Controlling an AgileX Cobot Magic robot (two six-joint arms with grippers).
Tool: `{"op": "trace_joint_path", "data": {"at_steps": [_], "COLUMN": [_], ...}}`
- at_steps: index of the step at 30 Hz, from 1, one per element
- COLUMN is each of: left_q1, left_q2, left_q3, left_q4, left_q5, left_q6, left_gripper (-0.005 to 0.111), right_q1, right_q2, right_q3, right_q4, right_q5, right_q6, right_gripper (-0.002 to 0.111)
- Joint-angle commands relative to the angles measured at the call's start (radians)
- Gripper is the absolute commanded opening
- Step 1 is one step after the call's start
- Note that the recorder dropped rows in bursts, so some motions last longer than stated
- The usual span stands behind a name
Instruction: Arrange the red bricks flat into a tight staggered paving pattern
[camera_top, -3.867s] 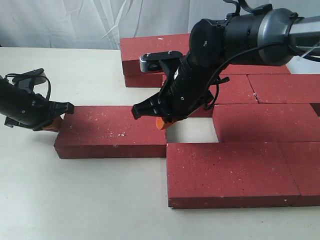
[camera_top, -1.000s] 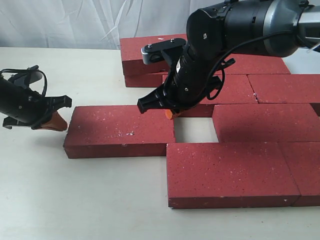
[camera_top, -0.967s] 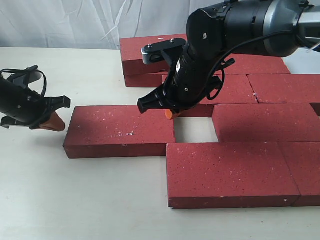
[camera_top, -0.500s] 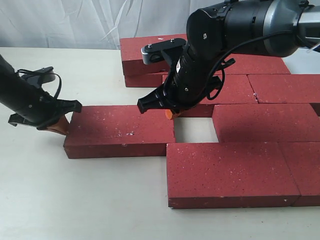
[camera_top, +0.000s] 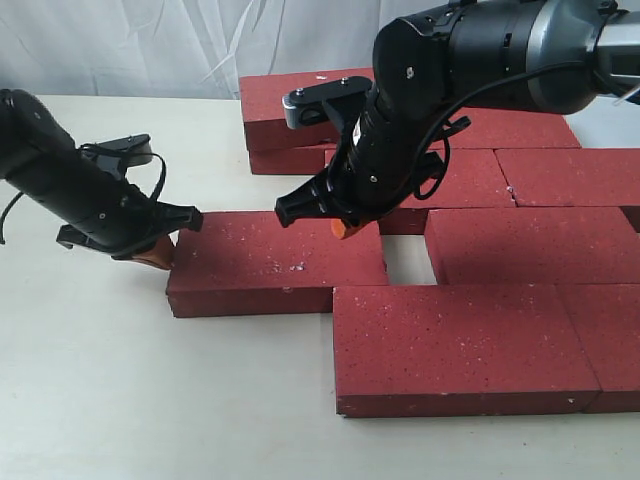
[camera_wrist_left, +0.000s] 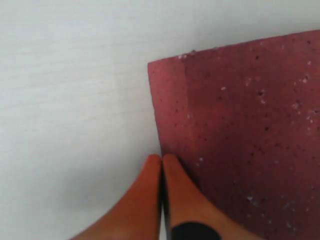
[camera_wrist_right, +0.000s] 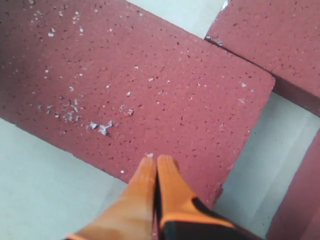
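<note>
A loose red brick (camera_top: 275, 262) lies flat on the table, its right end a small gap short of the laid red bricks (camera_top: 530, 245). My left gripper (camera_top: 158, 252) is shut, its orange tips pressed against the brick's left end (camera_wrist_left: 172, 145). In the left wrist view that gripper (camera_wrist_left: 161, 159) touches the brick's end face. My right gripper (camera_top: 345, 227) is shut and empty, hovering at the far edge of the same brick (camera_wrist_right: 135, 85); its tips (camera_wrist_right: 157, 160) show over that brick's top in the right wrist view.
Two stacked bricks (camera_top: 300, 120) stand at the back. A front row of bricks (camera_top: 460, 345) borders the loose brick's near right side. A small bare gap of table (camera_top: 408, 258) shows between the loose brick and the middle row. Bare table (camera_top: 120, 380) lies left and front.
The left gripper has moved right, pushing the loose brick toward the laid bricks; the gap at its right end has shrunk. The right arm has stayed almost still.
</note>
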Motion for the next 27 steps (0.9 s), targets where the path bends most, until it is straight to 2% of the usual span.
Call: {"op": "trace_joint_path", "data": {"at_steps": [1,5,9,12,24,27], "left_q1": [-0.018,-0.018,-0.018,-0.016,-0.016,-0.016], "left_q2": [-0.001,-0.001,-0.001,-0.001,-0.001,-0.001], "left_q3": [-0.003,-0.003,-0.003,-0.003,-0.003,-0.003], "left_q4": [-0.030,-0.049,-0.125,-0.115,-0.103,-0.093], "left_q5": [-0.033,-0.048,-0.038,-0.011,-0.015,-0.026], "left_q6": [0.000,0.005,0.090,0.127,0.129,0.088], "left_gripper": [0.000,0.000,0.000,0.000,0.000,0.000], "right_q1": [-0.005,-0.005,-0.005,-0.005,-0.005,-0.005], "right_q2": [-0.009,-0.009,-0.009,-0.009,-0.009,-0.009], "right_q3": [-0.001,-0.001,-0.001,-0.001,-0.001,-0.001], "right_q4": [-0.009,-0.009,-0.009,-0.009,-0.009,-0.009], "right_q5": [0.005,0.005,0.005,0.005,0.002,0.002], "right_q6": [0.001,0.003,0.003,0.003,0.003,0.003], "right_gripper": [-0.001,-0.001,-0.001,-0.001,-0.001,-0.001]}}
